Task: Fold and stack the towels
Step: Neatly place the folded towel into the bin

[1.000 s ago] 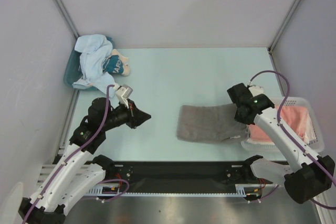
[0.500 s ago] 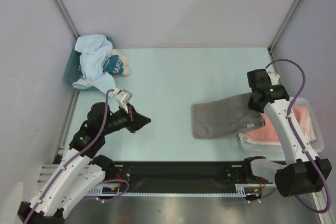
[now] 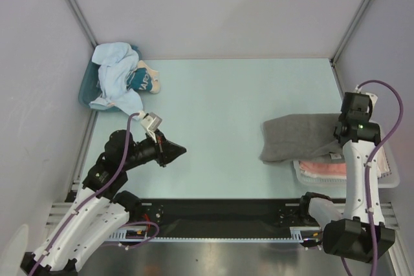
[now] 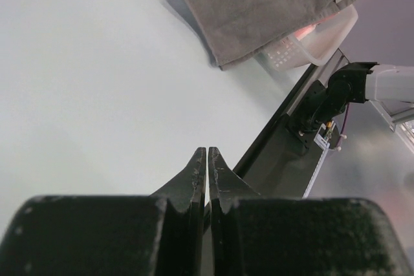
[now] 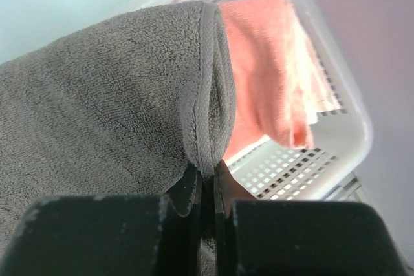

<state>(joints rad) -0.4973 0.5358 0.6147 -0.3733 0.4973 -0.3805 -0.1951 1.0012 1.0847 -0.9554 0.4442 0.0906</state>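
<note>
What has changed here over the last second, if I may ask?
The right gripper, shut on the grey towel, dragged it rightward until its edge hangs over the pink towel in the basket. The left gripper, shut and empty, barely shifted; the light blue towel and teal bundle stayed put.

A robot lab booth: 3 plain grey walls point(image 3: 220, 4) in metal framing point(image 3: 72, 4) enclose a pale green table point(image 3: 220, 95), with 2 cabled robot arms point(image 3: 123, 154) bolted along its near edge.
</note>
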